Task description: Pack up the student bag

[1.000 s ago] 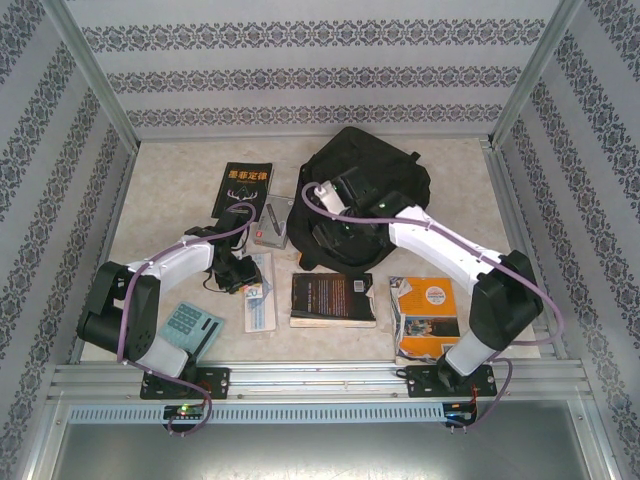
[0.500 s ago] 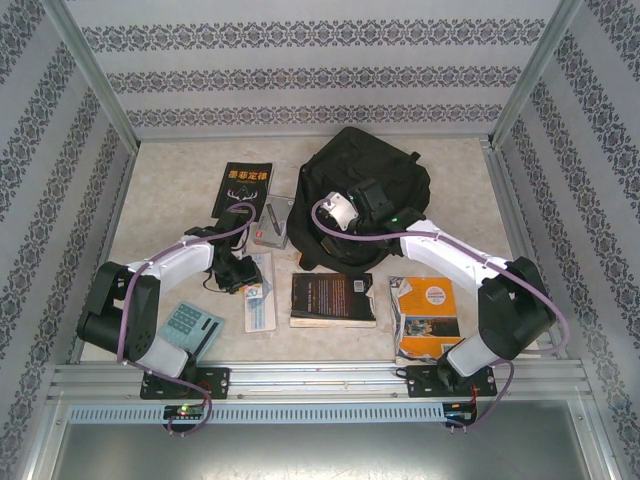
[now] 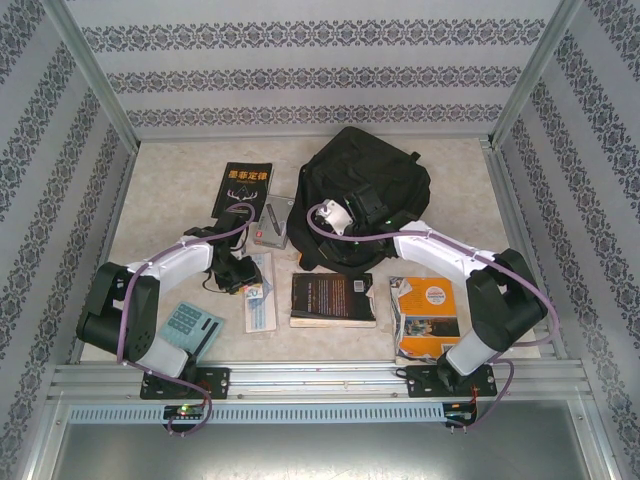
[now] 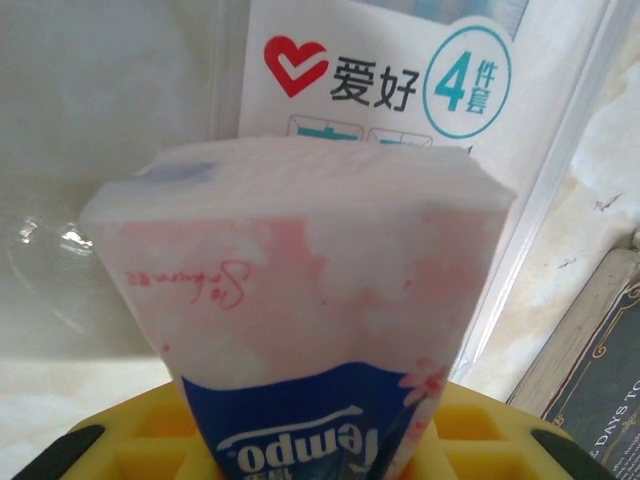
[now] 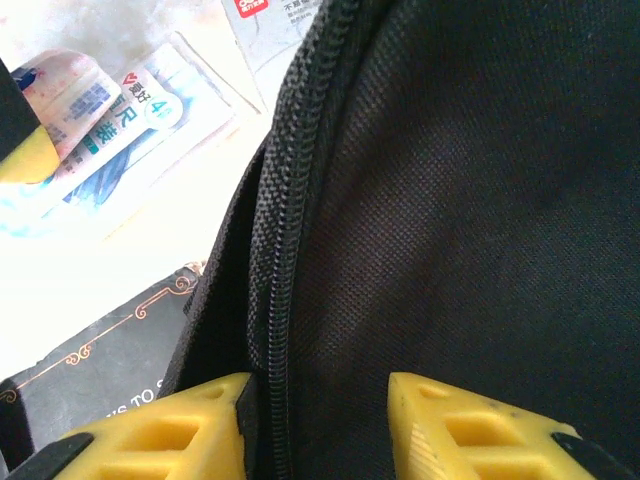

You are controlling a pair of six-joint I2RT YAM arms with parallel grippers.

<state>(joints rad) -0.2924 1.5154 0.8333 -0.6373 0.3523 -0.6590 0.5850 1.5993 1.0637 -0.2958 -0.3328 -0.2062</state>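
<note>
Top external view: over the last second the right arm has lowered a little towards the backpack [image 3: 370,170] and turned slightly, so the backpack now lies directly beneath the right gripper [image 5: 315,400]. Its jaws have narrowed but stand apart, astride the zipper [image 5: 283,250], with nothing visibly pinched. It is probably about to pull the opening wider. The left gripper [image 4: 310,440] is unchanged, clamped on a tissue pack [image 4: 300,270] that is not yet packed.
</note>
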